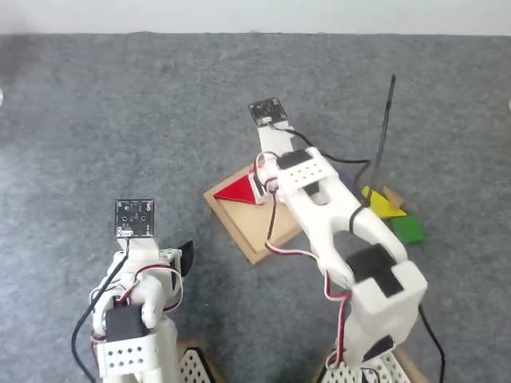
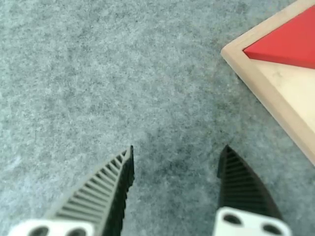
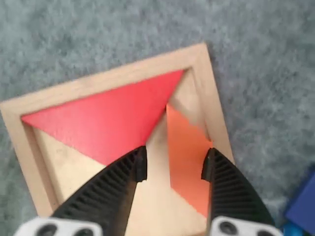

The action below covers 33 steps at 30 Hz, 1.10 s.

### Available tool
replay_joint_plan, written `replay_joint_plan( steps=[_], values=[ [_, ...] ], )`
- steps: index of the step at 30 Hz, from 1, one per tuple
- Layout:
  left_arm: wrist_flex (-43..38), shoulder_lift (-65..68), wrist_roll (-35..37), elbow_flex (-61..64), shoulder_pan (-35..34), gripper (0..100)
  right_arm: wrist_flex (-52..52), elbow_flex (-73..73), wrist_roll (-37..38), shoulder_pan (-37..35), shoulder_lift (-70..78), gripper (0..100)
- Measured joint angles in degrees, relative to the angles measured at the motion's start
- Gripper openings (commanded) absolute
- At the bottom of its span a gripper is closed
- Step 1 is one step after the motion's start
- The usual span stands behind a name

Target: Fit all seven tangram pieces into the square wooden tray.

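Provisionally: orange piece at risk of wedging in the tray

Nearest the arm bases, the left gripper (image 2: 178,150) hangs over the bare grey table (image 2: 74,73). Its fingers (image 2: 108,189) are apart and hold nothing, just off a corner of the wooden tray (image 2: 266,91).

Farther out, the right gripper (image 3: 174,157) sits low over the tray. Its fingers are apart, straddling the gap between the red triangle (image 3: 108,123) and the orange piece (image 3: 187,167), and are clamped on neither.

The red triangle lies with its long edge along one rim wall, apex pointing into the tray. The orange piece lies inside, its long axis roughly along the adjoining wall. One sharp corner points toward the tray corner beside the red tip. Whether it sits fully flat cannot be told.

Risk, as judged: a finger dragging sideways could skew the orange piece or ride it onto the red edge, blocking later pieces.

Beyond the tray, a yellow piece (image 1: 382,204) and a green piece (image 1: 408,230) lie on the table.
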Motion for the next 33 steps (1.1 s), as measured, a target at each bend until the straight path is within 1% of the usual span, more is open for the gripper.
replay_joint_plan(
  steps=[6, 11, 15, 18, 27, 29, 33],
  values=[
    [0.0, 0.0, 0.0, 0.0, 0.0, 27, 0.6, -4.8, -1.1, 0.2, 3.4, 20.1],
    [0.0, 0.0, 0.0, 0.0, 0.0, 27, 6.1, -4.9, -1.7, 0.1, 2.5, 20.1],
    [0.0, 0.0, 0.0, 0.0, 0.0, 27, 6.9, -0.9, -1.7, 0.0, -0.2, 20.1],
    [0.0, 0.0, 0.0, 0.0, 0.0, 27, 5.5, 3.0, -1.7, -0.1, -1.0, 20.1],
    [0.0, 0.0, 0.0, 0.0, 0.0, 27, 5.5, 3.1, -1.7, -0.3, -1.0, 20.1],
    [0.0, 0.0, 0.0, 0.0, 0.0, 27, 7.2, 1.4, -1.7, -0.3, -0.1, 17.7],
    [0.0, 0.0, 0.0, 0.0, 0.0, 27, 12.0, -4.4, -1.7, 0.4, 3.9, 3.5]
  ],
)
